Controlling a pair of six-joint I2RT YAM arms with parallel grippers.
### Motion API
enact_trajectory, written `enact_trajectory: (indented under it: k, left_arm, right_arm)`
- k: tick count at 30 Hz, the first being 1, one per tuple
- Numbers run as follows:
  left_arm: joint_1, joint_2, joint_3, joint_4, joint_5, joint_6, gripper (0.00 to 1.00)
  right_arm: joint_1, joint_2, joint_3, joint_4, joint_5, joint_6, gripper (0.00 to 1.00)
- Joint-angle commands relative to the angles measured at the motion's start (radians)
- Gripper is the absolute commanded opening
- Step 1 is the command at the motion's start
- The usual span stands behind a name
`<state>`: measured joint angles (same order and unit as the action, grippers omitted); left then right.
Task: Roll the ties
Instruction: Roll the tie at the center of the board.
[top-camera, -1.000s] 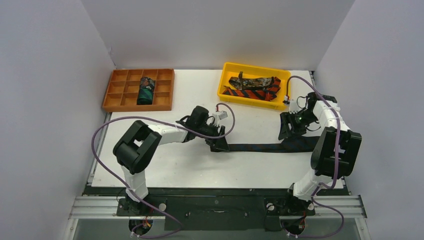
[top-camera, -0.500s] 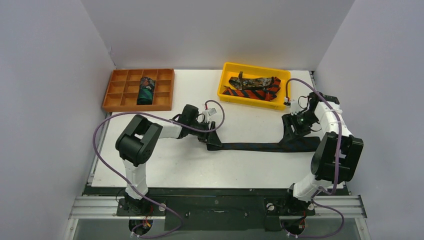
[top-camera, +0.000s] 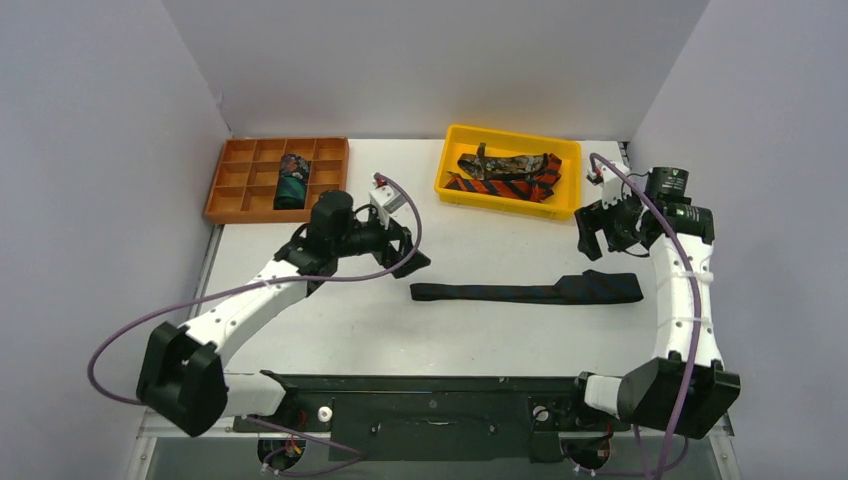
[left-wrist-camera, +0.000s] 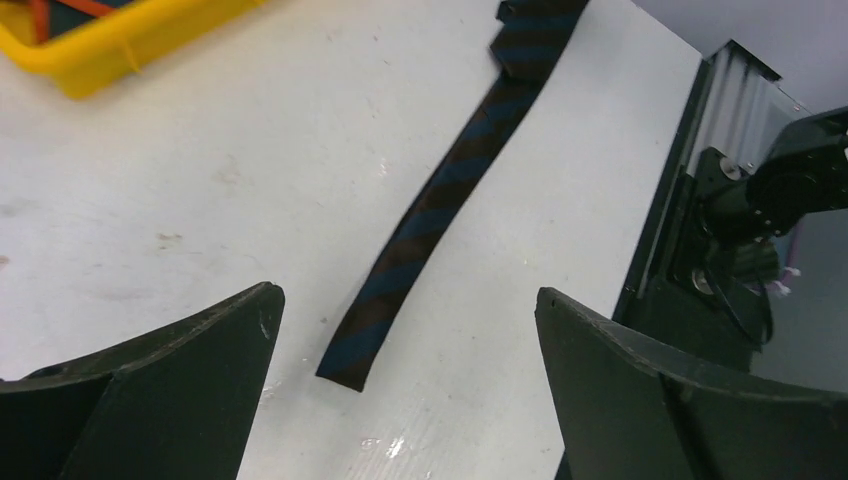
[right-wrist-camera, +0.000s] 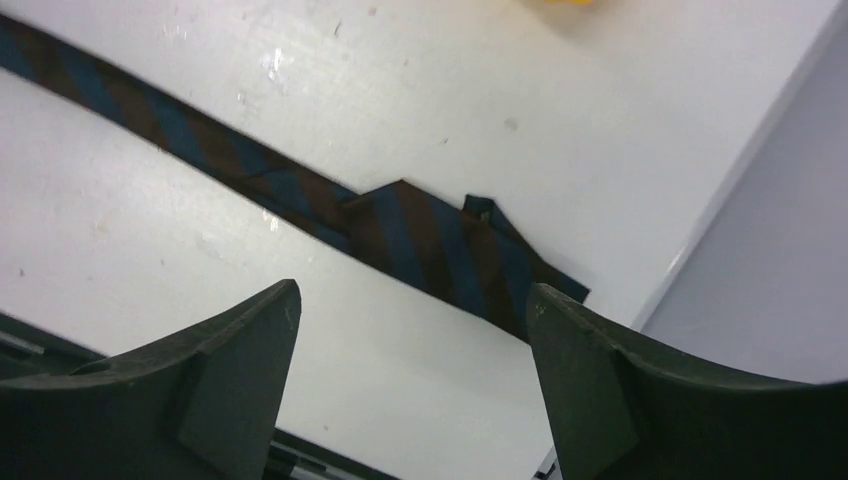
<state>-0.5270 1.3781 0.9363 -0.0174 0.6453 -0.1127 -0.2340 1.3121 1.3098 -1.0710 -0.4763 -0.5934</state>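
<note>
White table (top-camera: 330, 330) | dark striped tie (top-camera: 525, 292) lying flat on it | left gripper (left-wrist-camera: 405, 293) wide open, empty | right gripper (right-wrist-camera: 412, 288) also spread wide, holding nothing

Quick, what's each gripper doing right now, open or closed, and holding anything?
Left gripper: open, holding nothing.
Right gripper: open, holding nothing.

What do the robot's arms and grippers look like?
The left arm and right arm have white links, chunky black joints and a trailing purple cable each. The left gripper and right gripper are black, with broad wedge-shaped fingers.
</note>
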Motion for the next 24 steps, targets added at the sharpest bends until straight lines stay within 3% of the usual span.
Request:
enact_trajectory:
  k: [1,4,9,18,24]
  left_arm:
    - [0.005,-0.136,-0.073,0.027,-0.209,0.021,0.97]
    - [0.011,-0.147,-0.069,-0.043,-0.172,0.012,0.97]
    - [0.046,-0.176,-0.157,-0.022,-0.068,-0.081,0.97]
    - [0.056,-0.11,-0.205,-0.063,-0.067,-0.123,0.97]
    - [0.063,-0.083,-0.202,-0.048,-0.011,-0.139,0.97]
  right_arm:
    - [0.002,-0.072,-0.002,0.157,-0.016,0.117,0.8]
    - [0.002,-0.01,0.015,0.097,-0.006,0.11,0.8]
    - [-0.002,0.125,0.073,-0.08,0.017,0.074,0.68]
    - [0.004,0.115,-0.085,0.014,-0.024,0.213,0.64]
    - [0.014,0.094,-0.15,0.059,0.005,0.211,0.62]
